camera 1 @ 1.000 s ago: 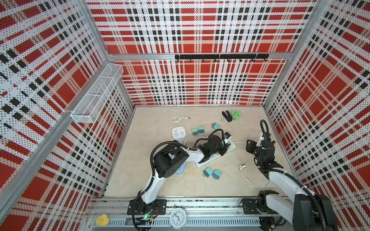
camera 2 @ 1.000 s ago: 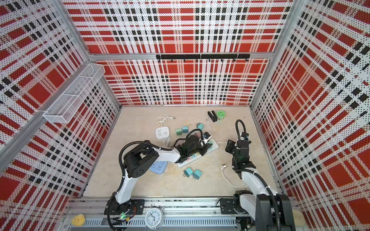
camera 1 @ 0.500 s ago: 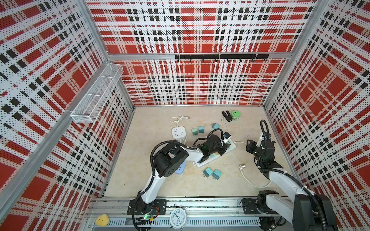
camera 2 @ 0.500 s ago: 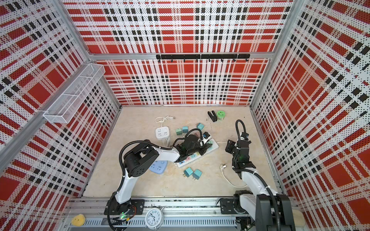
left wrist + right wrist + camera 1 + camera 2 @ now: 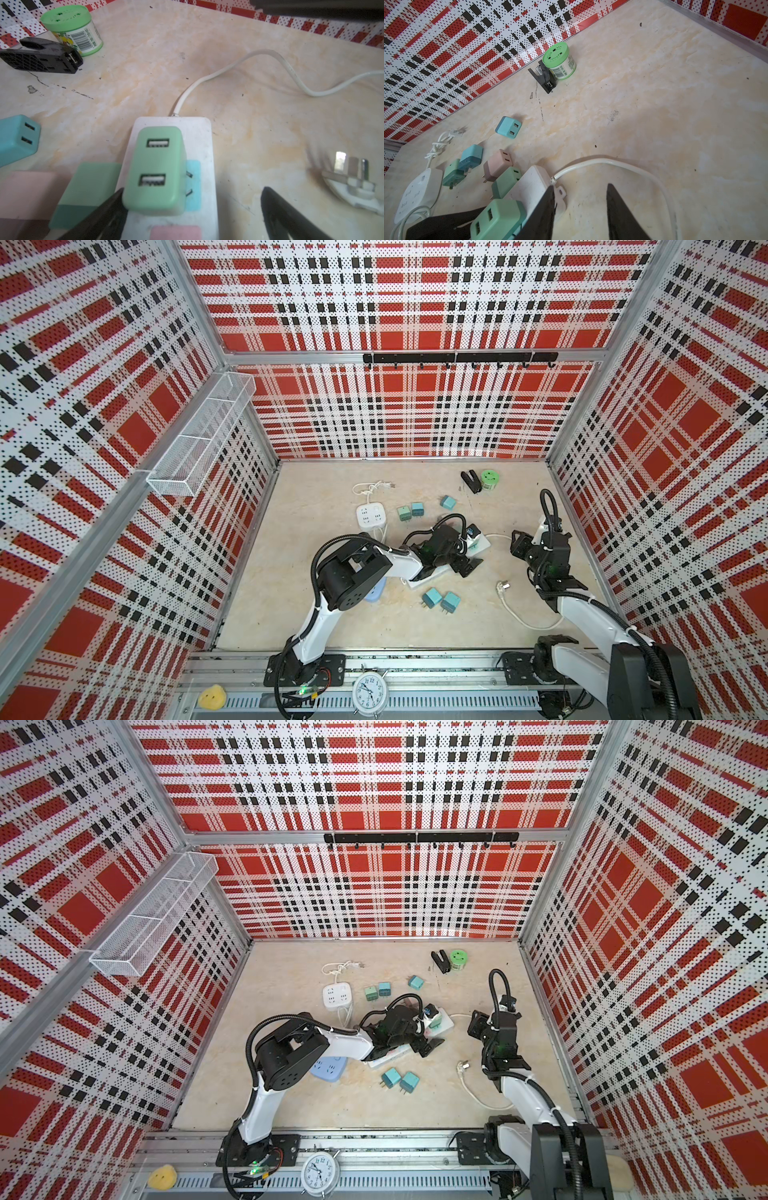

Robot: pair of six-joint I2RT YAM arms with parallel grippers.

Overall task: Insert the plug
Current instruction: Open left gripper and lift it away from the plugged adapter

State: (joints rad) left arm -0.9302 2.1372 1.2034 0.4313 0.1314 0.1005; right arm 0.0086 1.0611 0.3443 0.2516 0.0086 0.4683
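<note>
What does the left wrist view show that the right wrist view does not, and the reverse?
Only the left wrist view: the loose white plug with metal pins. Only the right wrist view: the square white socket block and its tied cord. Both: the green charger on the white power strip, the green jar and the black clip.

Green jar point(image 5: 490, 480), black clip point(image 5: 471, 481), alarm clock point(image 5: 369, 693)

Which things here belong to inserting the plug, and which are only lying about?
Job: green plug, white power strip, open left hand.
Lying about: green jar, black plastic piece, blue charger, square white socket, alarm clock.
</note>
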